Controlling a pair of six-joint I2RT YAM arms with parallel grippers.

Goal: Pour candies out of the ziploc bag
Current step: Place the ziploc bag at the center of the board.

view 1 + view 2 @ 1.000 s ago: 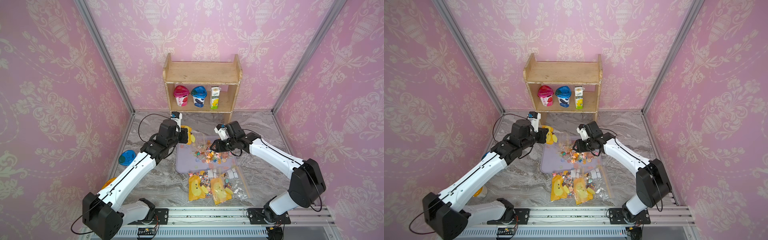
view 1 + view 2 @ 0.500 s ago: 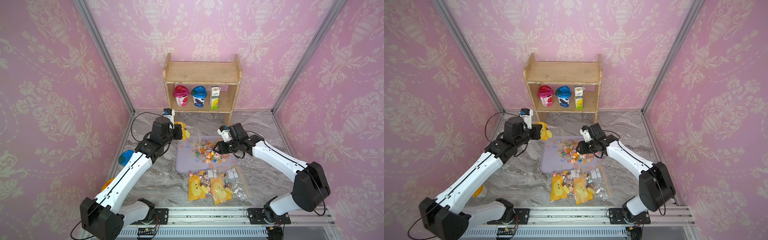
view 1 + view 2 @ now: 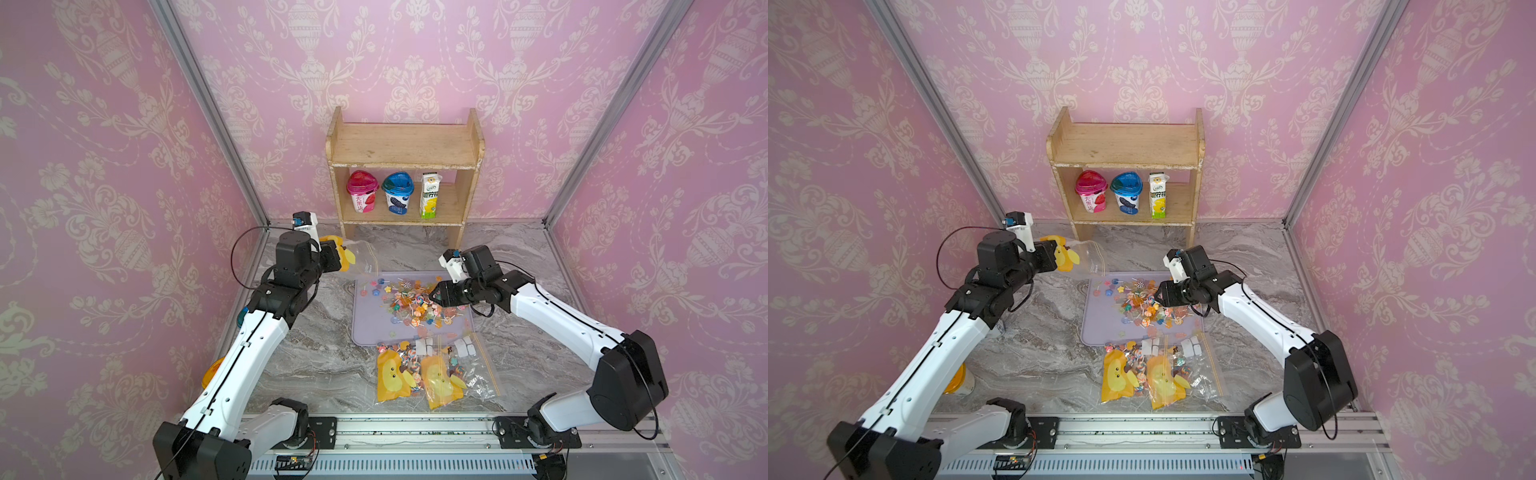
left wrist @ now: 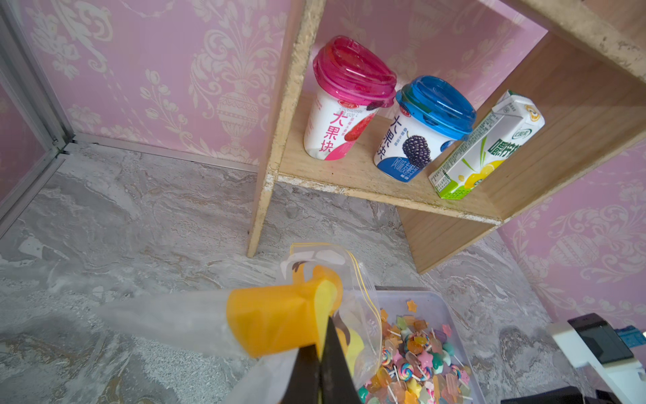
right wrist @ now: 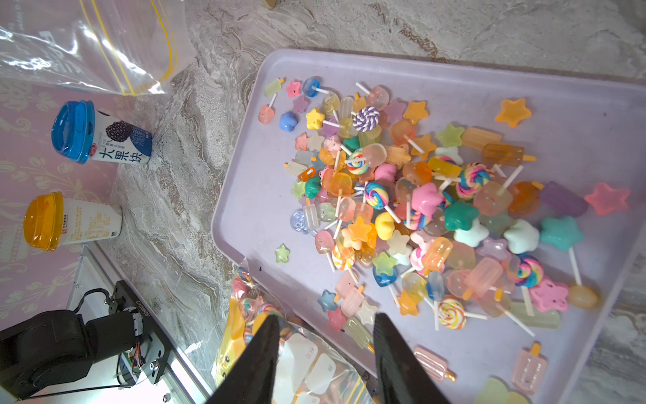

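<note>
Left hand (image 3: 337,261) pinches the bag (image 3: 365,258), which looks empty, off the tray's (image 3: 370,330) back-left corner. The candies (image 3: 409,303) lie heaped on the tray at the centre of the desk (image 3: 307,345). Right hand (image 5: 325,316) hovers half-open, empty. Keep the bag's mouth down and over the tray before release.

Tiny multicoloured candies (image 3: 409,301) (stars, popsicles, swirl lollipops on white sticks) lie in a loose heap on the lilac tray (image 3: 370,328), mostly its far half. The clear ziploc bag with orange duck print (image 3: 1086,259) looks empty, pinched in the left gripper (image 4: 321,353), held off the table beside the tray's far left corner.
</note>
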